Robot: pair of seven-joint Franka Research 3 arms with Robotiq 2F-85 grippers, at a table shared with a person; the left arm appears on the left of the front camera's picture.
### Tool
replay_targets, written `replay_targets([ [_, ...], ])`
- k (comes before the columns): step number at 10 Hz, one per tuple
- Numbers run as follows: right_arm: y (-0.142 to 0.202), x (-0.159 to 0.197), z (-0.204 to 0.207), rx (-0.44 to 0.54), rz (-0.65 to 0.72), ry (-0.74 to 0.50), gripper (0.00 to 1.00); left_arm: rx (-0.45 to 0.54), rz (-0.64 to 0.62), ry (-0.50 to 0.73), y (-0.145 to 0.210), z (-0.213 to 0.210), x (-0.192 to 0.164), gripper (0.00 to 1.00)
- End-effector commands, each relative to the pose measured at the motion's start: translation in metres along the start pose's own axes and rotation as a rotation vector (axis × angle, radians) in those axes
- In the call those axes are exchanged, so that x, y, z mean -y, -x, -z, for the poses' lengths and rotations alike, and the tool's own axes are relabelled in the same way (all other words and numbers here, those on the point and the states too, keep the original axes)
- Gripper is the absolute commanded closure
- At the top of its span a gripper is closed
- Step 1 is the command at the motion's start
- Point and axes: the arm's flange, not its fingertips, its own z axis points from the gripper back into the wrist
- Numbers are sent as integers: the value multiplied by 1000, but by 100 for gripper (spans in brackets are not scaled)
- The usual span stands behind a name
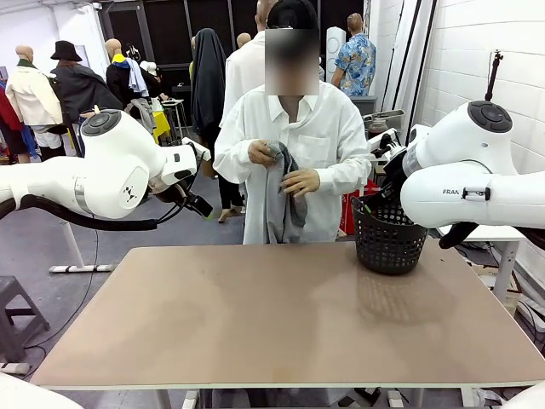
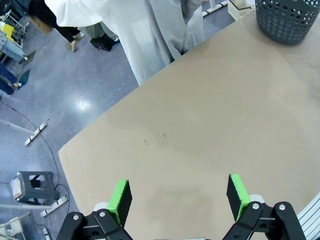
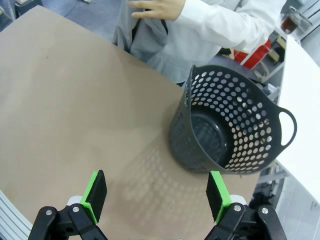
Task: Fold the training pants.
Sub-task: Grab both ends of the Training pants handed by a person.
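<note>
While the person at the far side holds the light grey jersey training pants [image 1: 278, 201] bunched in both hands at chest height, the broad tan matte table top [image 1: 281, 315] lies flat and bare over most of its width. The pants hang down in front of the person's white button shirt [image 1: 328, 136], beyond the table's far edge; whether the lowest fold touches that edge cannot be told. One hand [image 1: 261, 152] grips the cloth high up, and the other hand [image 1: 300, 181] closes on it lower down.

On the table's far right part stands a black perforated plastic basket with loop handles [image 1: 388, 241], upright, its bare bottom showing in the right wrist view. It casts a dotted shadow on the top toward the robot's side. Just past the basket on the right runs a separate white table [image 3: 300, 100].

Round the table the floor is grey and glossy, with a white block wall on the right and other people standing farther back. A small grey step stool [image 1: 10, 308] sits on the floor off the table's left edge.

From the basket leftward, the whole middle and left of the surface is open up to the near and left edges.

Above the left part of the top hangs the left gripper [image 2: 178, 181], its green pads spread wide with nothing between them. The right gripper [image 3: 156, 175] hovers near the basket, likewise spread wide and holding nothing.
</note>
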Motion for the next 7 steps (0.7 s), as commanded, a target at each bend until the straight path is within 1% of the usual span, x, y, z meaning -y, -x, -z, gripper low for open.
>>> replay_targets([
  [1,1,0,2,-4,1,-1,0,3,5,9,0,0,-1,0],
  [7,1,0,2,-4,1,-1,0,3,5,9,0,0,-1,0],
])
